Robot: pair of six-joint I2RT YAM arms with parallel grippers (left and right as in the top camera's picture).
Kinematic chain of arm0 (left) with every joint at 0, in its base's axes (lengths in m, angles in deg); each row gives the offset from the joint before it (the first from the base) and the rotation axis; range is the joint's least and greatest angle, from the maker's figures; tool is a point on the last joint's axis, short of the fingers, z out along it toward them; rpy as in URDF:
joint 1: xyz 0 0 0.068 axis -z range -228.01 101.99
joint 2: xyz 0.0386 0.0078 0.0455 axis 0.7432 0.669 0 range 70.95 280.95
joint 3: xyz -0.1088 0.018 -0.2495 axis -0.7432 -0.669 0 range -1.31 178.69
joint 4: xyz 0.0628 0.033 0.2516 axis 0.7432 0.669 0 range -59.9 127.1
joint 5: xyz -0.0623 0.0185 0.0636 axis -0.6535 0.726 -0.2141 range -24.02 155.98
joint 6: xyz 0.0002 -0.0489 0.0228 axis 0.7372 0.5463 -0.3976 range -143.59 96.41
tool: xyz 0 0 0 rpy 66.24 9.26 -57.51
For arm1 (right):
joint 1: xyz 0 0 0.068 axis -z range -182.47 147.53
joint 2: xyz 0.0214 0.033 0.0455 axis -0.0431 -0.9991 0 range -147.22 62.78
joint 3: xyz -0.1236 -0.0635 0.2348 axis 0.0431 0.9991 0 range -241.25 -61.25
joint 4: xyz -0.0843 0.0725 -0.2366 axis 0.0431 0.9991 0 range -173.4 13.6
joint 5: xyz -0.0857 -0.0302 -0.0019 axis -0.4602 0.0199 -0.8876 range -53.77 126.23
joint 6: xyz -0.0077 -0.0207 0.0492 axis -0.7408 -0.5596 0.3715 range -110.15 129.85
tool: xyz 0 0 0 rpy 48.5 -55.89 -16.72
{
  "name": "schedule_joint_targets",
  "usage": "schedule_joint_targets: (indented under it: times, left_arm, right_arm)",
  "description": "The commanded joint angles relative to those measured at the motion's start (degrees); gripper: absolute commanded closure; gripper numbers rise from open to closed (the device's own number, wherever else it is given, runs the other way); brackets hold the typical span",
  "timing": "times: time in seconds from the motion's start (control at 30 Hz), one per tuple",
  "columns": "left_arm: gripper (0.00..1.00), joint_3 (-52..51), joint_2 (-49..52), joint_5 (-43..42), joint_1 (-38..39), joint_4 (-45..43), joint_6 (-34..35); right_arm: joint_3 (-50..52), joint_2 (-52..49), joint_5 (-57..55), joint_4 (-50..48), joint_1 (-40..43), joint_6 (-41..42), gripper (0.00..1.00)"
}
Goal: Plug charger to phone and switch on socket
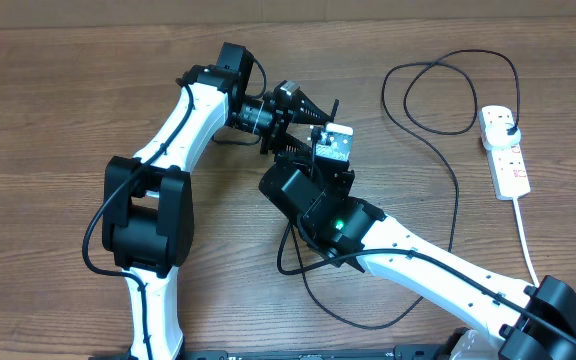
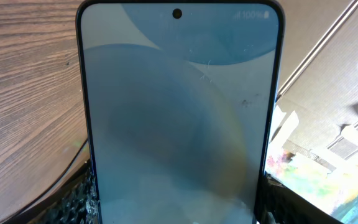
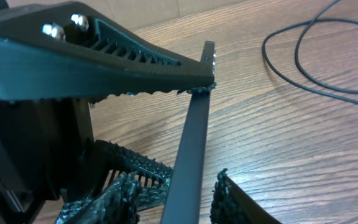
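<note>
Above tabletop (image 1: 48, 120) centre, gripping phone (image 2: 179, 118) in left gripper (image 2: 179, 198), raised; straddling its thin edge with right gripper (image 3: 174, 190), half open, gaps either side. Looks like a regrasp: close square on flat faces, keep left clamp till firm, leave port end free. Pointing camera-hole end away from left gripper, long axis across its fingers. Leaving charger (image 1: 456, 195) slack on tabletop, running to socket (image 1: 506, 155).

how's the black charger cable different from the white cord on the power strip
The charger cable is black and thin; the white cord is white and thicker. The charger cable starts at a black plug in the power strip and loops widely over the table; the white cord leaves the strip's end and runs almost straight. Both lie slack on the table and join the same strip.
</note>
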Motion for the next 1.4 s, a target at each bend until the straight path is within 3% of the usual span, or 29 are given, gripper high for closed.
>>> schedule_joint_targets:
  times: [0.0,0.5,0.93,1.13,1.37]
  left_arm:
    - [0.25,1.73,0.11,-2.78,-0.13,-0.2,-0.31]
    - [0.24,1.73,0.11,-2.71,-0.09,-0.22,-0.31]
    - [0.0,1.73,0.11,-2.75,-0.09,-0.2,-0.28]
    - [0.0,1.73,0.11,-2.78,-1.29,-0.68,-0.48]
    - [0.0,1.73,0.09,-8.22,-7.63,2.75,-9.64]
  right_arm:
    - [-1.53,-0.26,-1.66,-0.17,-0.2,-0.37,0.62]
    - [-1.53,-0.26,-0.2,0.09,-0.2,-0.37,0.83]
    - [-1.53,-0.26,0.5,0.07,-0.2,-0.37,0.93]
    - [-1.55,-0.24,0.24,1.07,-0.15,-0.37,0.93]
    - [-1.64,1.49,0.13,3.39,0.42,-0.13,0.94]
